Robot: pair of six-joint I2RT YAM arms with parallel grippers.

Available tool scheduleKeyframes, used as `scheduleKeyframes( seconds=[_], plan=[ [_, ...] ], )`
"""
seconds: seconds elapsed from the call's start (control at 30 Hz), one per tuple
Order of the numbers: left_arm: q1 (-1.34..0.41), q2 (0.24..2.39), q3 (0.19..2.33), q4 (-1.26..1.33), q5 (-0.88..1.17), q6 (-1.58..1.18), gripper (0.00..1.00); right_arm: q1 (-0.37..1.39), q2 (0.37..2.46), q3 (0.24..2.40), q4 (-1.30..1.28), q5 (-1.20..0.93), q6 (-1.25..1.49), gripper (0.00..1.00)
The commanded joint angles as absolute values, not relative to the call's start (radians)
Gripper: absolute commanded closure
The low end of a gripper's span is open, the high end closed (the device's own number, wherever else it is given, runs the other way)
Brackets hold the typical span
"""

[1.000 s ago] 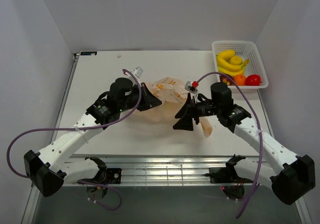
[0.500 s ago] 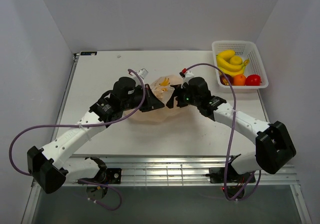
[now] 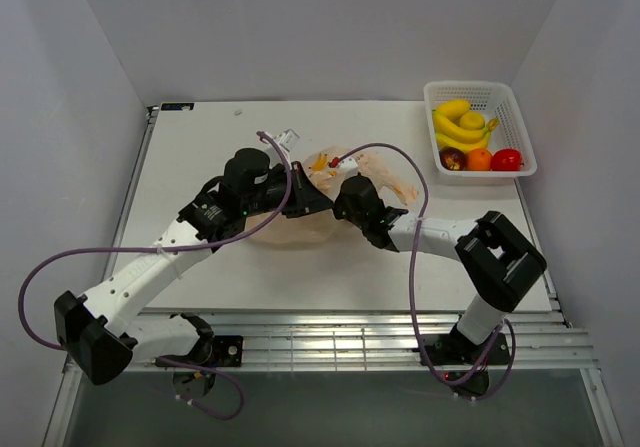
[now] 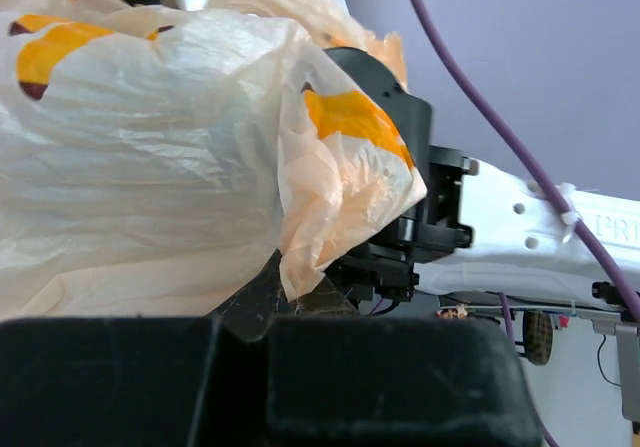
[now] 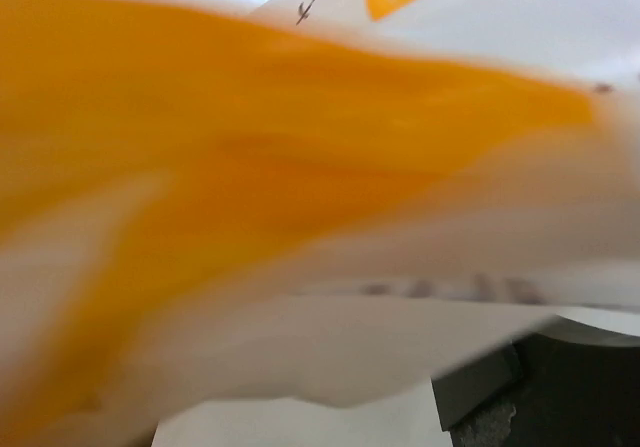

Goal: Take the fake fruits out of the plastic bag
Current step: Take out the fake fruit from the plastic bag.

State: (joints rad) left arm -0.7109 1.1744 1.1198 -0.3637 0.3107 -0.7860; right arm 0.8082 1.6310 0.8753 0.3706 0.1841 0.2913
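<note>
The plastic bag (image 3: 330,163), pale peach with yellow banana prints, sits crumpled mid-table between both grippers, and one flap trails right. My left gripper (image 3: 316,205) is shut on the bag's edge, and the film (image 4: 150,147) runs down between its fingertips (image 4: 290,302). My right gripper (image 3: 342,199) is pushed against the bag from the right and stands open. Bag film (image 5: 300,167) covers its camera, and only one dark finger (image 5: 480,397) shows. The fake fruits, one orange (image 3: 480,159) and one red (image 3: 507,159), lie in the white basket (image 3: 470,89).
The white lattice basket stands at the back right corner and also holds a yellow banana bunch (image 3: 458,122) and a small dark fruit (image 3: 452,157). The right arm's black wrist (image 4: 400,227) is close in front of the left gripper. Grey walls enclose the table.
The right arm swung in from the right side of the table to the bag and pressed its open gripper against it. The bag's flap flipped to the right. The left gripper kept its hold.
</note>
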Motion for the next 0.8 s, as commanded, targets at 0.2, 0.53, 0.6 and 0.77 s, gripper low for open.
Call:
scheduleKeyframes(
  seconds=[0.2,0.53,0.6,0.77],
  plan=[
    [-0.715,1.101,1.112,-0.342,0.345,-0.807,1.00,0.810,1.801,1.058,0.500,0.368,0.241,0.10],
    [-0.715,1.092,1.092,-0.334,0.383,-0.810,1.00,0.808,1.972,1.238,0.424,0.436,0.233,0.10],
    [-0.715,1.092,1.092,-0.336,0.385,-0.810,1.00,0.808,1.999,1.268,0.382,0.443,0.235,0.10],
    [-0.715,1.085,1.086,-0.336,0.377,-0.815,1.00,0.808,2.069,1.311,0.345,0.449,0.245,0.10]
  ],
)
